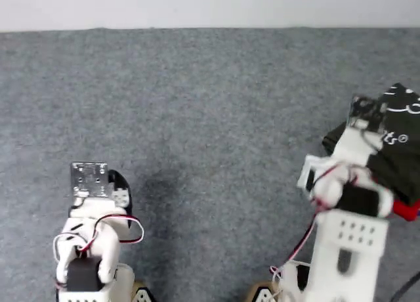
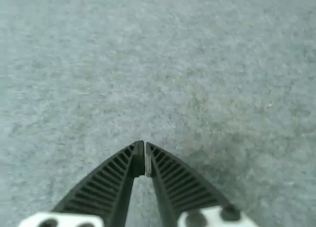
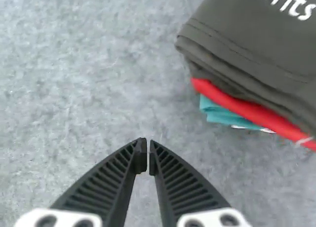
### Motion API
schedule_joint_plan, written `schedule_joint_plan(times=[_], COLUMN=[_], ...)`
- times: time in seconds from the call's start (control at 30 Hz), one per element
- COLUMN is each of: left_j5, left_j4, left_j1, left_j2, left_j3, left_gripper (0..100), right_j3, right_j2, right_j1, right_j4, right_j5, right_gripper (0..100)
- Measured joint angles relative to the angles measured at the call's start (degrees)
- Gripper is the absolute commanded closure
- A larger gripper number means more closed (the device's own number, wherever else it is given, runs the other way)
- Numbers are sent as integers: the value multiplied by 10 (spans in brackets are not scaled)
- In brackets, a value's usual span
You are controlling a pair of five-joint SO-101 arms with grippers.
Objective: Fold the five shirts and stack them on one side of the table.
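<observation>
Found the left gripper (image 2: 144, 160) pressed together tip to tip, low over the grey table covering (image 2: 187, 79). Saw the left arm (image 1: 88, 249) drawn back at the near edge and cut off there by the frame. Found the right gripper (image 3: 148, 155) likewise pinched tip against tip, just beside the stack of shirts (image 3: 247, 79) on the right side of the table. Counted the layers that showed: a dark shirt (image 3: 256, 44) with white print on top, a red shirt (image 3: 237, 108) under it, a teal shirt (image 3: 217, 113) below that, then a white sliver (image 3: 259, 130) too slight to name. Could not tell whether the dark folds were one shirt or two. From above, saw the right arm (image 1: 348, 236) covering part of the stack, with the rest running off the right edge. Farthest off, made out a pale wall (image 1: 210, 6) behind the table's far edge.
</observation>
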Motion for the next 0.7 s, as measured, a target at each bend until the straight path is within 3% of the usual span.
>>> schedule_joint_plan(times=[0.2,0.5,0.7], left_j5=[1,21,24], left_j4=[-34,-47,-43], left_j1=[11,11,11], left_j2=[-1,-1,-1], left_j3=[60,95,95], left_gripper=[985,986,986], right_j3=[185,411,462], right_j2=[-198,-473,-487], right_j1=[-5,-4,-5], right_j4=[-60,-64,-64], right_j5=[-2,61,69], right_gripper=[990,990,990])
